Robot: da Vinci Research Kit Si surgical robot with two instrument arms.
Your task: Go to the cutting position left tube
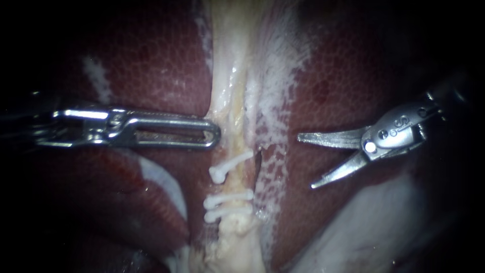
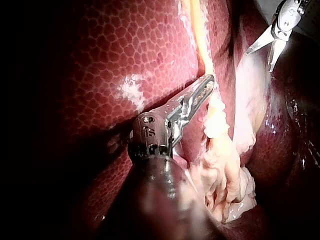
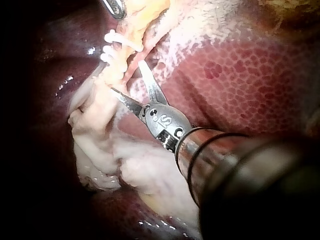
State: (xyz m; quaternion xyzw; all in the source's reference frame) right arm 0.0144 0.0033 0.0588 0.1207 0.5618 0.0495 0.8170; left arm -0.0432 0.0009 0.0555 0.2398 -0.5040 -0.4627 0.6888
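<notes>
Hovering, jaws parted and empty — right instrument (image 1: 305, 162); tube (image 1: 235, 172) with 3 clips (image 1: 228, 198) ahead, apart.

Far left of the clips (image 1: 228, 198), the shaft of the left instrument (image 1: 214, 134) is lost in darkness. Far right of them, so is the shaft of the right instrument (image 1: 305, 162). The pale tube (image 1: 233, 101) bearing the clips runs off the endoscope view above and below them.
</notes>
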